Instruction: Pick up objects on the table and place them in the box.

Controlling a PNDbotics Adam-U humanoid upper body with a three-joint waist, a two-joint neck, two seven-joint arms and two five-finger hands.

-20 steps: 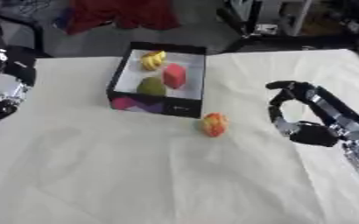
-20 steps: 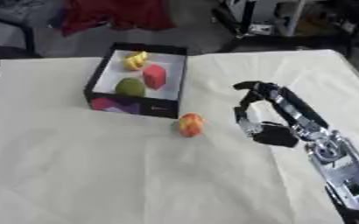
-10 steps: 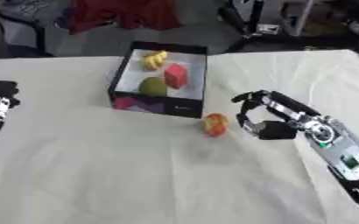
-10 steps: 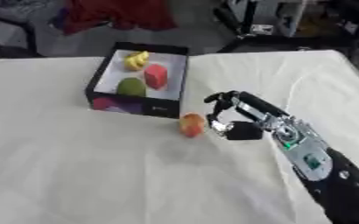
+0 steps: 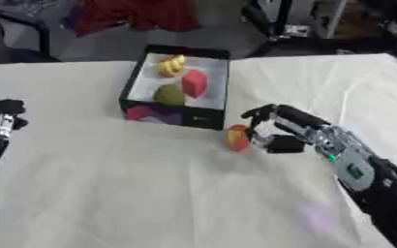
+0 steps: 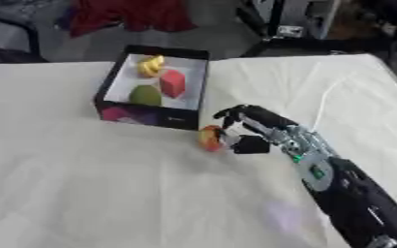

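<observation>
The right hand (image 5: pixel 274 131), fingers spread apart, sits at 3 o'clock of the small orange-and-yellow round fruit (image 5: pixel 236 137). It should curl evenly around it before lifting toward the black-walled box (image 5: pixel 170 115) at 11 o'clock.

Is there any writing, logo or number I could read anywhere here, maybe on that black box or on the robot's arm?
None can be read.
Box: a small pale mark on its black front wall, too blurred to read.
Right hand: a green spot on the forearm behind it, only a light, no text.

Even indoor light, soft shadows, blurry throughout.
</observation>
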